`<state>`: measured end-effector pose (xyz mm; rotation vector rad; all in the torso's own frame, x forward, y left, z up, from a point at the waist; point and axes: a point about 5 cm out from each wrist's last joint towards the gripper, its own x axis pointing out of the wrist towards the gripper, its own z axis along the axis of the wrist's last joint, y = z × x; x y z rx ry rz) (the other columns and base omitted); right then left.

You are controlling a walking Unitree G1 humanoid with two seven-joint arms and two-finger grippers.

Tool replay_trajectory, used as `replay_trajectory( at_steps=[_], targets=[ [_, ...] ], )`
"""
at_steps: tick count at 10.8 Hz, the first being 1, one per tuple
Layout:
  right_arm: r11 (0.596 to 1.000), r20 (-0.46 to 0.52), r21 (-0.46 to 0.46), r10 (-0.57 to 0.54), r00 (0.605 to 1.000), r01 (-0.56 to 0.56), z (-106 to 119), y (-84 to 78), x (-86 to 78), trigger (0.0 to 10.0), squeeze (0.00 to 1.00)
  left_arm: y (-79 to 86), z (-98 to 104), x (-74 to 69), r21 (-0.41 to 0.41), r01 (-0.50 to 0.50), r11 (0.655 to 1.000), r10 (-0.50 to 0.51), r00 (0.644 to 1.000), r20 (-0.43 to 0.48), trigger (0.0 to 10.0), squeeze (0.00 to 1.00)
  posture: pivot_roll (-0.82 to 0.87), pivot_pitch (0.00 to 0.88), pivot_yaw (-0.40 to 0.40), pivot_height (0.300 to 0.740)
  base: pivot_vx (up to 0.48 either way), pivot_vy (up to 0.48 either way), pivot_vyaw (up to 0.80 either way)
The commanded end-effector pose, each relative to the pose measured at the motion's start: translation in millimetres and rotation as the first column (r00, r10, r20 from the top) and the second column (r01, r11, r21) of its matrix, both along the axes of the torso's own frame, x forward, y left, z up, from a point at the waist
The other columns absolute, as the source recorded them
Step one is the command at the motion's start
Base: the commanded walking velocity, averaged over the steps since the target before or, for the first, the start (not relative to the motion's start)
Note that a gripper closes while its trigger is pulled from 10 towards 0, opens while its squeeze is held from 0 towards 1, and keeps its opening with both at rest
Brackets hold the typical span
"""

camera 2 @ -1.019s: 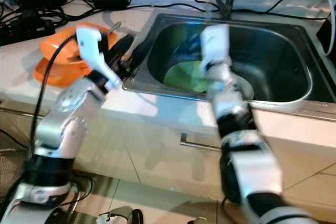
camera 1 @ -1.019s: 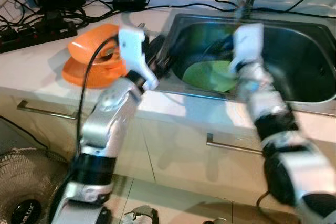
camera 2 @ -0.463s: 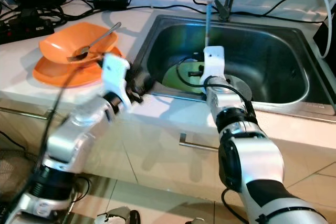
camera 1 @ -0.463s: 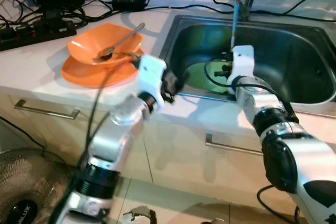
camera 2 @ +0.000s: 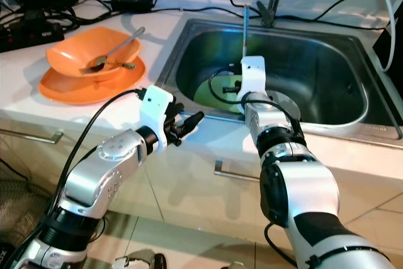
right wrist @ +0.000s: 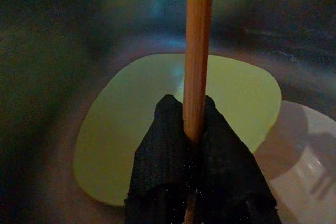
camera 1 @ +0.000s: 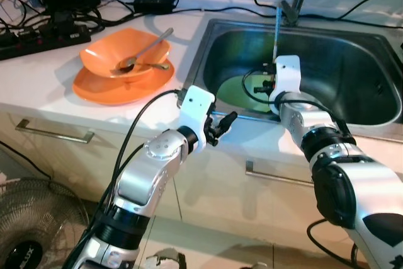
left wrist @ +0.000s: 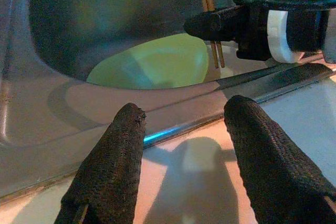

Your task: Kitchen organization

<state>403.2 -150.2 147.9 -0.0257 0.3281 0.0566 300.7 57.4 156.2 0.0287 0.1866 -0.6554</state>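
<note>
The right gripper [right wrist: 194, 140] is reaching over the front rim of the stainless steel sink [camera 1: 352, 42], and its two black fingers [right wrist: 163, 150] are pressing tight on a pair of thin wooden chopsticks [right wrist: 197, 51], which are standing almost upright above the sink. Inside the sink, a flat light green plate [left wrist: 152, 66] is lying on the bottom, just below the chopsticks, and a white dish [right wrist: 310, 177] is lying beside it, partly under its edge. The left gripper [left wrist: 184, 145] is hovering over the white countertop [camera 1: 38, 86] just in front of the sink, with its fingers spread apart and nothing between them. Close beside the sink, to its left, an orange bowl [camera 1: 104, 58] with a metal spoon [camera 1: 145, 48] in it is sitting on an orange plate [camera 1: 101, 86].
</note>
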Motion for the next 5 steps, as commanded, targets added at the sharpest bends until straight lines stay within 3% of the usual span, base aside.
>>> replay_trajectory(
  at_steps=[1, 2, 5],
  targets=[
    [1.000, -0.046, 0.002, 0.013, 0.999, -0.013, -7.9, 4.0, -2.7, 10.0, 0.95, -0.6, -3.9, -0.6, 0.029, -0.011, 1.000, 0.011, 1.000, -0.022, 10.0, 0.00, 0.13, 0.061, -0.002, 0.740, 0.000, 0.000, 0.00],
    [1.000, -0.045, 0.006, 0.012, 0.999, -0.011, -8.0, 3.5, -2.7, 10.0, 1.00, -0.2, -2.7, -0.8, 0.027, -0.011, 1.000, 0.012, 1.000, -0.024, 10.0, 0.00, 0.13, 0.063, 0.000, 0.740, 0.000, 0.000, 0.00],
    [1.000, -0.041, 0.005, 0.020, 0.999, -0.019, -9.2, 4.9, -3.2, 10.0, 1.00, 0.1, -2.5, -0.2, 0.042, -0.013, 0.999, 0.014, 1.000, -0.025, 10.0, 0.00, 0.13, 0.070, 0.000, 0.740, 0.000, 0.000, 0.00]
  ],
)
